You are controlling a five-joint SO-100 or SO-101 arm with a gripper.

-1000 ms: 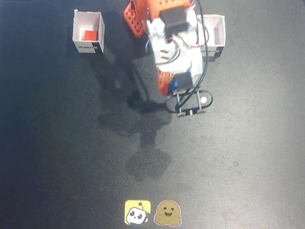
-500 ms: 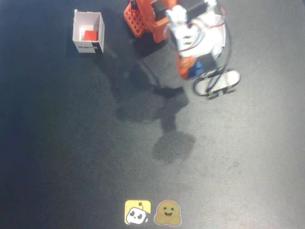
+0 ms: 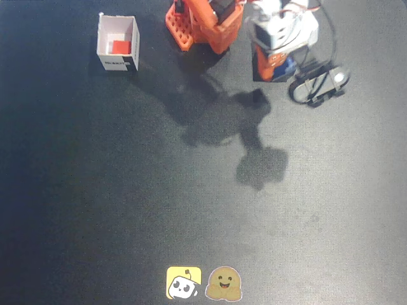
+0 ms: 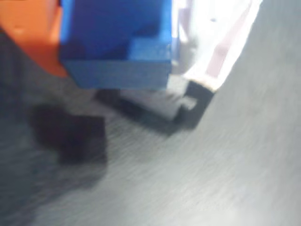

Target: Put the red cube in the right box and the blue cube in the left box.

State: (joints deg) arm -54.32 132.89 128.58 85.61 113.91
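My gripper [image 3: 282, 67] is closed on the blue cube [image 4: 116, 44], holding it clear of the mat [image 3: 127, 210]. In the wrist view the cube fills the upper left, pressed against my orange finger [image 4: 28, 33] on its left side, and its dark square shadow [image 4: 70, 136] lies on the mat below it. To the right of the cube in that view, a white box [image 4: 207, 52] shows its corner and a black-marked lower edge, close beside the cube; the picture is blurred, so I cannot tell whether the cube is over the box opening or just next to it.

In the fixed view my arm [image 3: 280, 32] is at the top right, with only a sliver of blue showing at the gripper. The red cube [image 3: 120, 47] lies inside the other white box [image 3: 116, 60] at the top left, well apart from me. Two stickers [image 3: 205, 283] sit at the bottom edge of the mat.
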